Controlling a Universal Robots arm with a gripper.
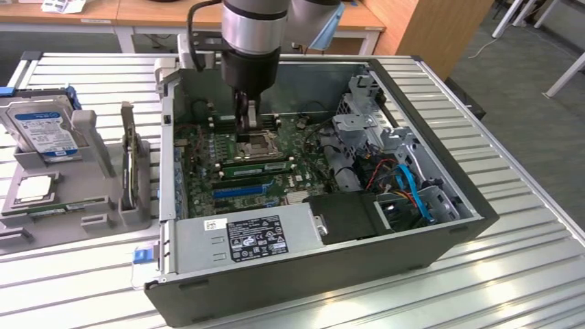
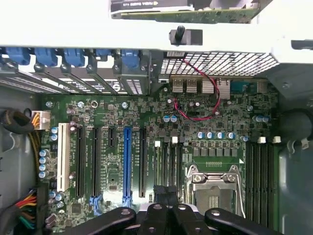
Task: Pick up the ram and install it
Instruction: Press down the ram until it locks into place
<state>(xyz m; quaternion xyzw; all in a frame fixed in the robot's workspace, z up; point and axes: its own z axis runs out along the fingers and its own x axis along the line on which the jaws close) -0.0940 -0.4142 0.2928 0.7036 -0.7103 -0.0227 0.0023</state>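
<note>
A ram (image 1: 257,164), a long green stick with dark chips, lies along the black memory slots just below the CPU socket (image 1: 254,142) in the open computer case. Another thin green stick (image 1: 66,205) lies in the grey holder on the exterior view's left. My gripper (image 1: 245,131) hangs inside the case over the socket, a short way from the slotted ram. In the wrist view its black fingers (image 2: 160,192) are pressed together above the memory slots (image 2: 168,164), between the blue expansion slot (image 2: 127,164) and the socket (image 2: 213,188). Nothing shows between the fingers.
The case walls (image 1: 429,110) enclose the motherboard. A power supply (image 1: 246,236) sits at the near end, with drive cages and blue and red cables (image 1: 412,188) on the exterior view's right. A hard drive (image 1: 41,127) stands in the holder outside. A second bank of slots (image 2: 260,171) flanks the socket.
</note>
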